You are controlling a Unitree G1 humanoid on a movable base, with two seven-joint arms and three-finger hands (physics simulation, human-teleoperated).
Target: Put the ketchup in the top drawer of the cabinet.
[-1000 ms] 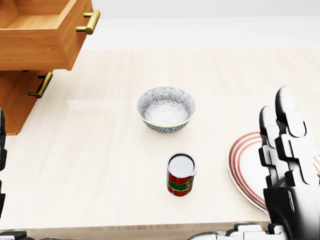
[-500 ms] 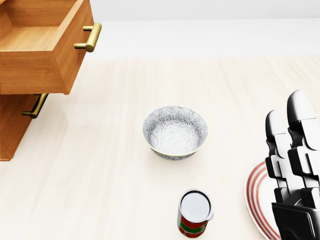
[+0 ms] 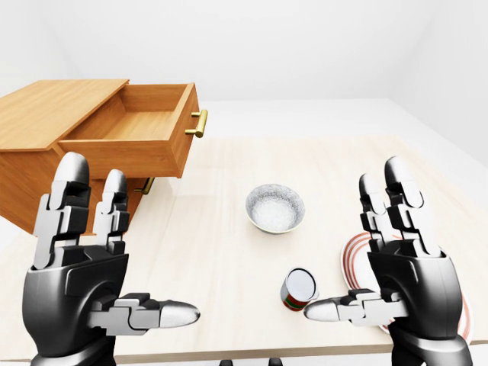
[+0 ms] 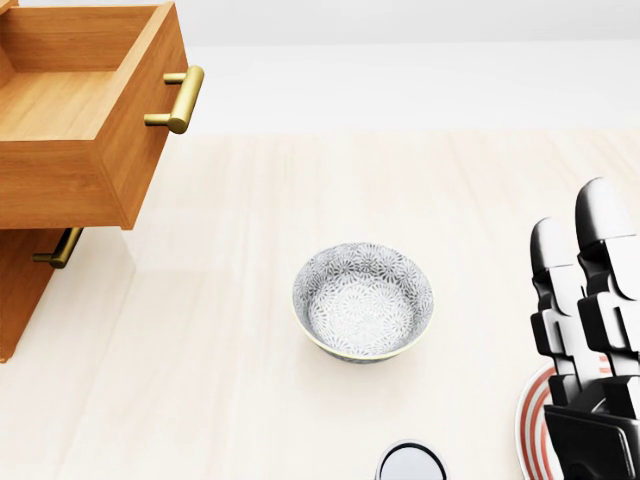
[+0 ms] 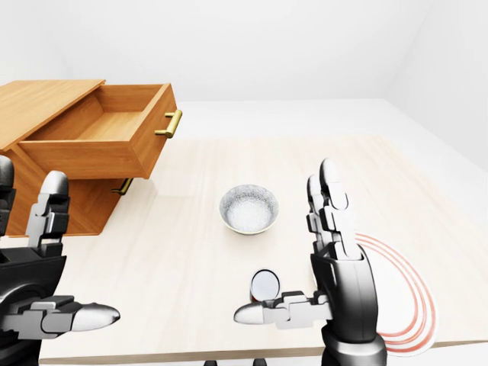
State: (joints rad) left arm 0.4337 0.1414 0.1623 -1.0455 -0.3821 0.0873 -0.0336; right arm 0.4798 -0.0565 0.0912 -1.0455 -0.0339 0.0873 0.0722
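The ketchup (image 3: 300, 290) is a small red-and-green container with a white top. It stands upright on the pale wooden table (image 3: 221, 252), low in the left-eye view. Only its top (image 4: 411, 464) shows at the bottom edge of the head view. My right hand (image 3: 357, 244) is open just right of it, with the thumb reaching toward it without touching. My left hand (image 3: 128, 242) is open at the lower left, holding nothing. The wooden cabinet (image 3: 34, 114) stands at the left, and its top drawer (image 3: 130, 133) is pulled out and empty.
A patterned grey bowl (image 4: 363, 300) sits mid-table between the ketchup and the drawer. A red-ringed plate (image 5: 412, 305) lies under and right of my right hand. The open drawer's brass handle (image 4: 178, 98) juts out over the table, and the lower drawer's handle (image 3: 145, 185) is beneath it.
The head camera has moved: bowl, ketchup and plate slide down the head view, and the ketchup is now cut by the bottom edge. My right hand stays open.
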